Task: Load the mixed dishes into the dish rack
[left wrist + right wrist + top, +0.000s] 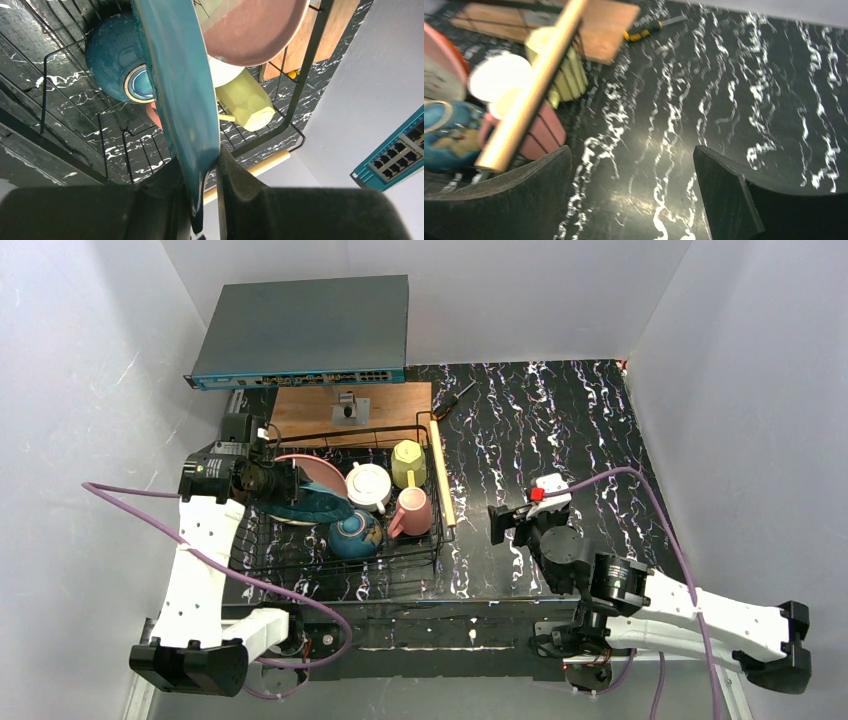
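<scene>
teal plate on edge, L side of blk rack; blue bowl inside.

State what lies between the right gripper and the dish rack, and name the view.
Only bare black marbled tabletop lies between the right gripper and the dish rack. The top external view shows it, and the right wrist view agrees.

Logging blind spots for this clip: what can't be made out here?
1. Left wrist view: the teal plate, clamped in the left tool, hides the dish rack wires under it; its top is cut off.
2. Right wrist view: motion blur, and the wooden handle crosses the yellow-green mug.
3. Top view: plates behind the teal plate overlap; count unclear.
</scene>
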Controlling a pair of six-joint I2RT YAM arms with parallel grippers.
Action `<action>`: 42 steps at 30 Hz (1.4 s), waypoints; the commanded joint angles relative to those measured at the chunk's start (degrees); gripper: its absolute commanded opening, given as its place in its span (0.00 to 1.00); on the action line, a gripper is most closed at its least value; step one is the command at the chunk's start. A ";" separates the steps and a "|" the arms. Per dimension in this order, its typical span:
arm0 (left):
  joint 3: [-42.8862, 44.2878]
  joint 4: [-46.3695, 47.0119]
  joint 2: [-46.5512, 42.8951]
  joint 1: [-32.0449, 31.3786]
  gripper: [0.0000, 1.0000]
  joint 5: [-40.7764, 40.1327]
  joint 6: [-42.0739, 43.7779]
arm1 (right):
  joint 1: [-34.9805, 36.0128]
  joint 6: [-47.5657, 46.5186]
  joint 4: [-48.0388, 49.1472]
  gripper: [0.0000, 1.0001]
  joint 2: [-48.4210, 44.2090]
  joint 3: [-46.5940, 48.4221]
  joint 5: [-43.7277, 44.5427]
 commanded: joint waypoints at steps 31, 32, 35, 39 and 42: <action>-12.35 18.62 -2.47 12.49 0.00 4.24 2.46 | -12.38 13.24 -9.49 0.98 -6.87 -7.69 -6.55; -12.97 19.24 -2.36 12.56 0.00 4.30 2.41 | -12.39 13.38 -9.46 0.98 -6.67 -7.69 -6.63; -13.77 19.80 -2.00 12.56 0.00 4.21 2.25 | -12.47 13.45 -9.36 0.98 -6.32 -7.69 -6.65; -13.96 18.78 -2.07 12.53 0.00 3.12 2.17 | -12.70 13.44 -9.33 0.98 -6.52 -7.82 -6.74; -14.18 17.42 -2.05 12.55 0.00 2.54 1.61 | -12.89 13.26 -9.02 0.98 -6.69 -8.03 -6.95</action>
